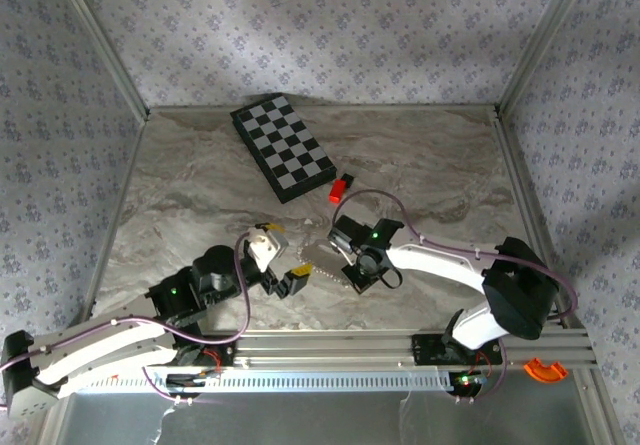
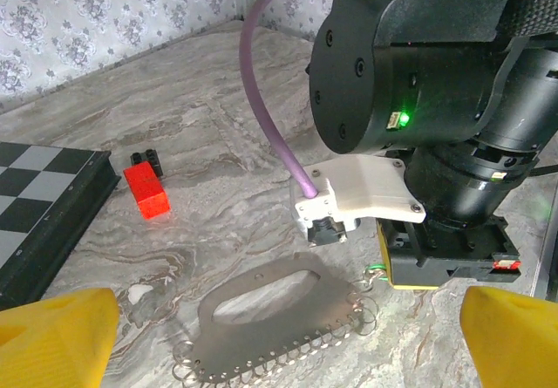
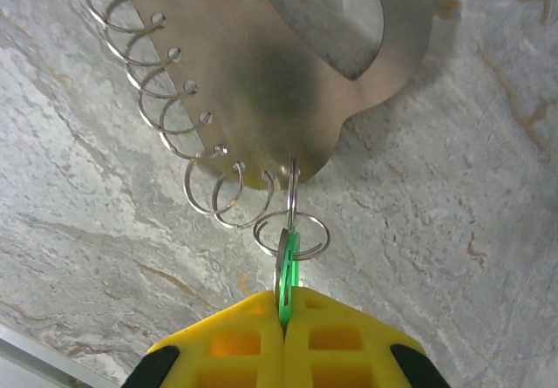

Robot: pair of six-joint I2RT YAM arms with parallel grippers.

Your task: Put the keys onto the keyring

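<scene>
The right hand [image 3: 283,311] is fully closed, pinching the green head of the key [image 3: 289,270]. The key sits edge-on with its long axis in line with the hand, pointing away from it. Its tip is at the keyring [image 3: 293,231], which hangs from the corner of the metal plate [image 3: 288,83]. The plate lies flat on the worktop [image 3: 453,187]. The left hand [image 2: 279,340] is wide open and empty, just beside the plate.

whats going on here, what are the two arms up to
The right gripper is shut on the green key, holding it edge-on at the ring-lined edge of the flat metal keyring, which lies on the table. Whether the key is threaded on yet is unclear. The left gripper is open beside the keyring, holding nothing.
</scene>
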